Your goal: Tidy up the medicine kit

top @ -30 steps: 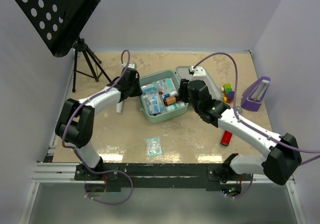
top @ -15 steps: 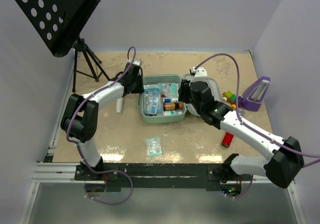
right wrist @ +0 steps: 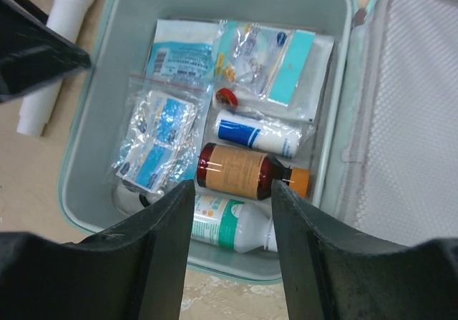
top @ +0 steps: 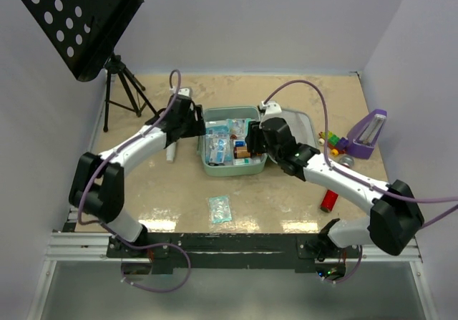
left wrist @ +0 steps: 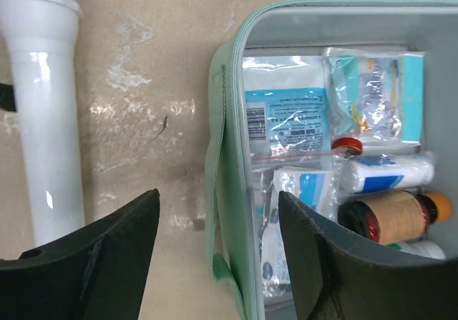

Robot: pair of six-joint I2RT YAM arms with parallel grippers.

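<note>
At the middle of the bench, the medicine kit [top: 232,170] lies open, with its mesh-lined lid [right wrist: 408,98] folded out to the right. We judge that the filling step is in hand. The case is already quite full, but some things are not yet inside.

The left hand [left wrist: 218,195] stands at the left wall of the kit. Its fingers are apart, one on each side of the wall, and they do not pinch it. The right hand [right wrist: 232,185] hovers over the bottles, also with fingers apart and holding nothing.

Inside the kit we count three packets: a blue-and-white one [right wrist: 182,59], a clear one with a teal card [right wrist: 268,51] and a bag of blue blister packs [right wrist: 157,144]. There are two bottles, a brown bottle [right wrist: 240,171] with an orange cap and a white-and-green bottle [right wrist: 229,227], and one white tube with a blue label [right wrist: 257,135].

Outside we count one loose packet [top: 219,209] near the front edge, one red cylinder [top: 326,200] on the right and one white microphone [top: 170,152] just beside the left wall.

For the next move, we think a hand must rise clear of the case and go to one of these loose things. The thin packet probably needs a low, flat approach.
</note>
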